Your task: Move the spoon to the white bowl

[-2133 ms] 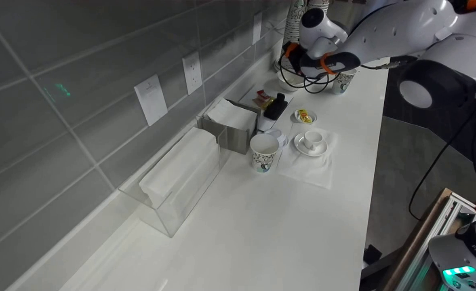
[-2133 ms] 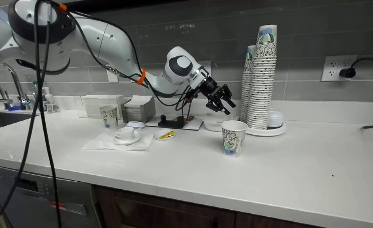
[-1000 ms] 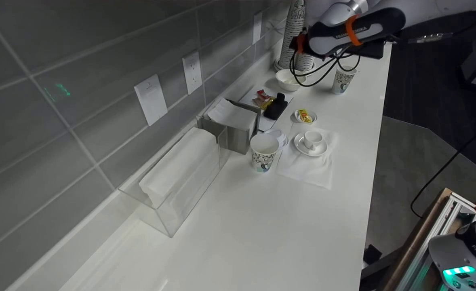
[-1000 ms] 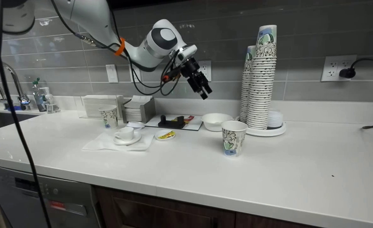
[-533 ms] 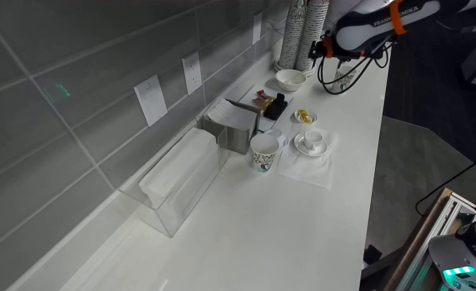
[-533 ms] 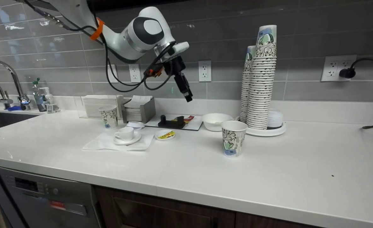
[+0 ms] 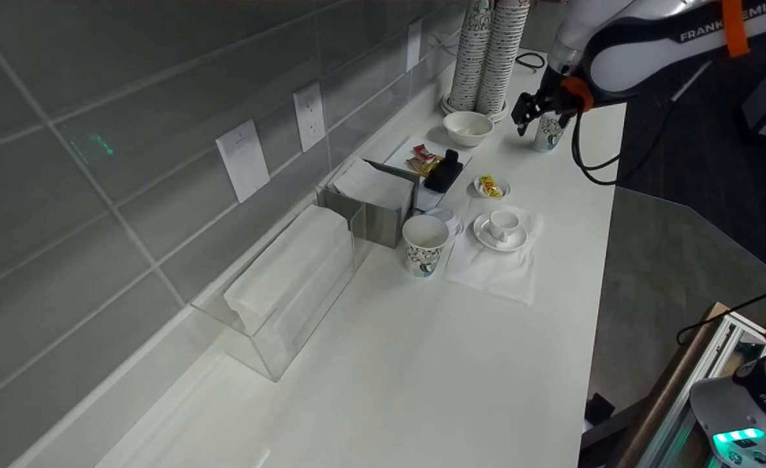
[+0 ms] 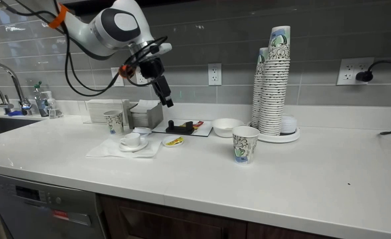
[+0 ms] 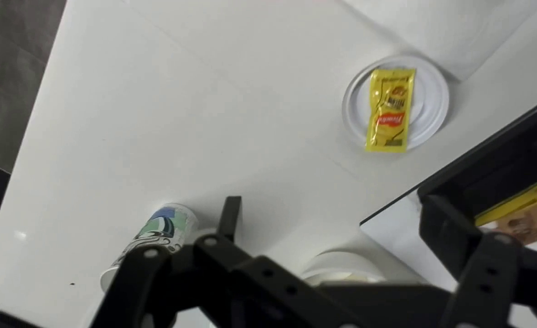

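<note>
The white bowl [image 7: 469, 139] stands near the wall, in front of the stacked cups, and shows in both exterior views [image 8: 227, 130]. In the wrist view, part of the bowl [image 9: 341, 260] shows behind the gripper, with something pale yellowish inside. A small pale tip [image 8: 248, 123] shows at its right edge; I cannot tell what it is. No spoon can be made out in any view; it is hidden or out of view. High above the counter, my gripper [image 9: 332, 205] points downward, jaws wide apart and nothing between them. In an exterior view the gripper [image 8: 167, 103] hangs left of the bowl.
A patterned paper cup [image 8: 245, 146] stands before the bowl, another cup [image 7: 424, 247] by the napkin holder [image 7: 383, 224]. Tall cup stacks [image 8: 274, 86] rise behind. A small dish [image 9: 425, 118] bears a yellow packet [image 9: 391, 109]. A cup and saucer [image 8: 130, 141] and a black holder [image 8: 180, 128] sit nearby.
The arm has risen and pulled away from beside the cup stacks, going left in an exterior view, and it no longer covers the bowl. The objects on the counter have not moved.
</note>
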Robot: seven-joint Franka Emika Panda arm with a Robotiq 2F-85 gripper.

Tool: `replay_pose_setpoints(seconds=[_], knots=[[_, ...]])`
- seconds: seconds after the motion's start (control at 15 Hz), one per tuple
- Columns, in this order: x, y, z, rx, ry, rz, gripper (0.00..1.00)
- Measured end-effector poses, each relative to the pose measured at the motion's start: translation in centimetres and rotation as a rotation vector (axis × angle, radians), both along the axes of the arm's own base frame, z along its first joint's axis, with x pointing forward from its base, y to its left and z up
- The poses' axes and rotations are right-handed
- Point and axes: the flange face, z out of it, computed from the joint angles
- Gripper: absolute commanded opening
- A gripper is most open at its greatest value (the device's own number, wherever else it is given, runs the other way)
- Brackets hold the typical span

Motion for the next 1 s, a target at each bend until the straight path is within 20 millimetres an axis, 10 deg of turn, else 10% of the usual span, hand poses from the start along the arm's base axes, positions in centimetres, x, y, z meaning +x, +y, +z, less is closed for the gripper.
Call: replay_pose_setpoints(seconds=[0.4,1.0], knots=[[-3.8,1.7,2.5,-0.009,0.052,0.342,1.0],[-7.6,-3.9,8.1,-0.045,-0.018,0.702,1.0]])
